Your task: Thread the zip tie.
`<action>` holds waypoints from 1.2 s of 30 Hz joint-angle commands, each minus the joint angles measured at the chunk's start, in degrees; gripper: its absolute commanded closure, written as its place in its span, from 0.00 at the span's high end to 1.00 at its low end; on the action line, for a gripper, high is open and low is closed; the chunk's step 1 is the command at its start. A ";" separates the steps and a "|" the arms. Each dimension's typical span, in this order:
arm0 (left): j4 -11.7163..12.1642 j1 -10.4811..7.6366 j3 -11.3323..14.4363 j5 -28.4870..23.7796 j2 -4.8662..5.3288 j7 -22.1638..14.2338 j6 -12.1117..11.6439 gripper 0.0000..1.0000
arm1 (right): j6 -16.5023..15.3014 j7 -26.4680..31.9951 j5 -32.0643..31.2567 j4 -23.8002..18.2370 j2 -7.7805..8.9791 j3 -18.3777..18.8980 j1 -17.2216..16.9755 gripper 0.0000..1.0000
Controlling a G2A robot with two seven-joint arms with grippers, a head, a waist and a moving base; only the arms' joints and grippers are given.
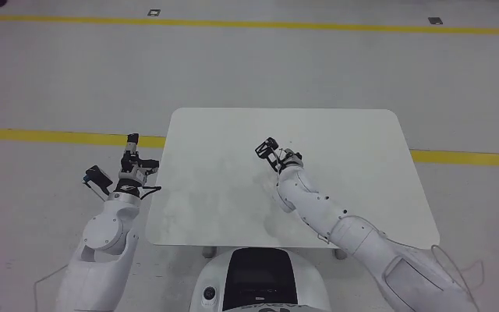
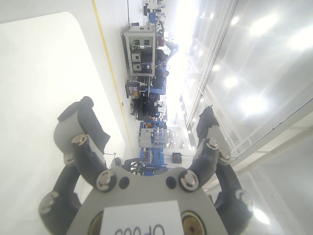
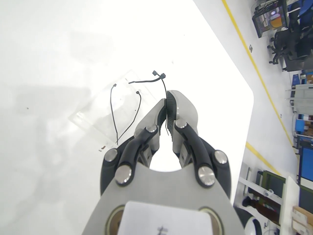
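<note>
The right gripper pinched a zip tie, its tail apparently already threaded through another tie's head, while the left gripper hung spread and empty.

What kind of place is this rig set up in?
Probably an industrial lab or workshop hall: yellow floor lines, an equipment cabinet, blue workbenches, and high ceiling lights.
</note>
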 commanded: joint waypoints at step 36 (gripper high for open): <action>0.00 0.00 0.00 0.00 0.00 0.00 0.00 1.00 | -11.48 -11.07 8.50 -10.62 5.45 8.75 -6.85 0.00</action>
